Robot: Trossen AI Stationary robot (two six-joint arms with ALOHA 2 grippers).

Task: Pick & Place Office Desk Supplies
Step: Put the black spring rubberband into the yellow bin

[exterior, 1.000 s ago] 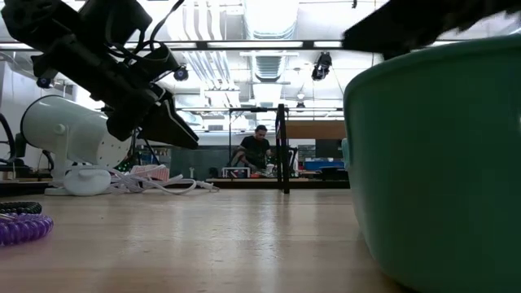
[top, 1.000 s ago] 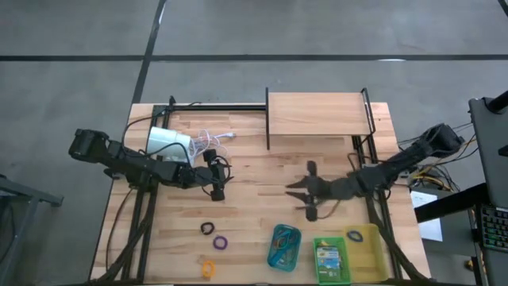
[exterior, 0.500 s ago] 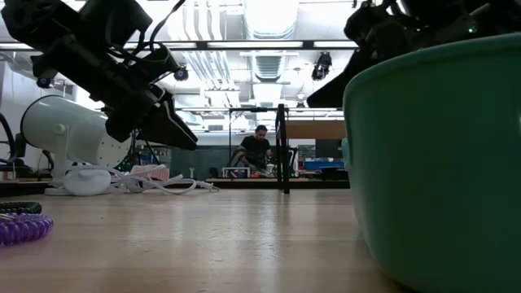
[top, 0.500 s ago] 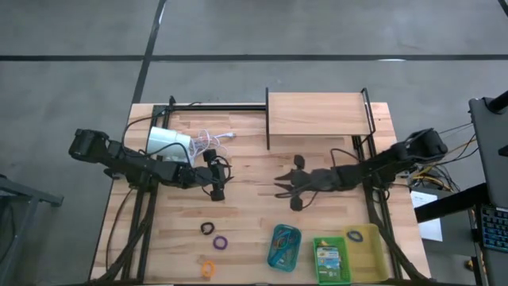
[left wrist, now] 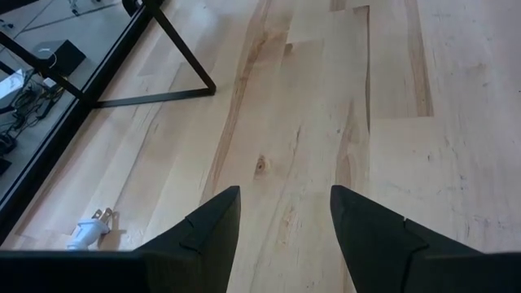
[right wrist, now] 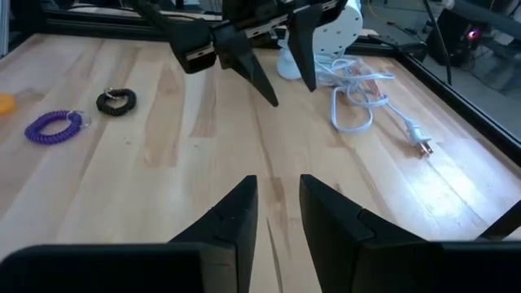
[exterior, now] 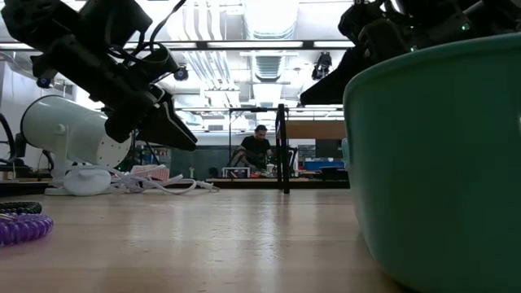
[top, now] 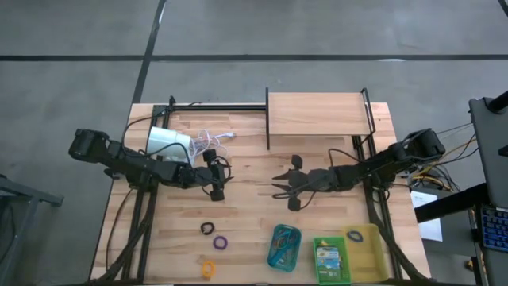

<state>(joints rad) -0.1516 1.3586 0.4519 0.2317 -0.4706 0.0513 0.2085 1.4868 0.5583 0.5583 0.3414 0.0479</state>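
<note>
While hovering over bare desk [top: 254,218], I am keeping both my left end effector [top: 217,191] and right end effector [top: 278,184] released, grasping nothing.

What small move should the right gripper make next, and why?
Probably move the right gripper toward the small black coiled loop: it is open and empty, and that loop lies loose on the wooden table. The left gripper waits open nearby.

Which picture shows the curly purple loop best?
The right wrist view: the purple loop lies in plain sight on the wood, coils clear. The high view shows it tiny; the low view catches only its edge. The left wrist view misses it.
</note>
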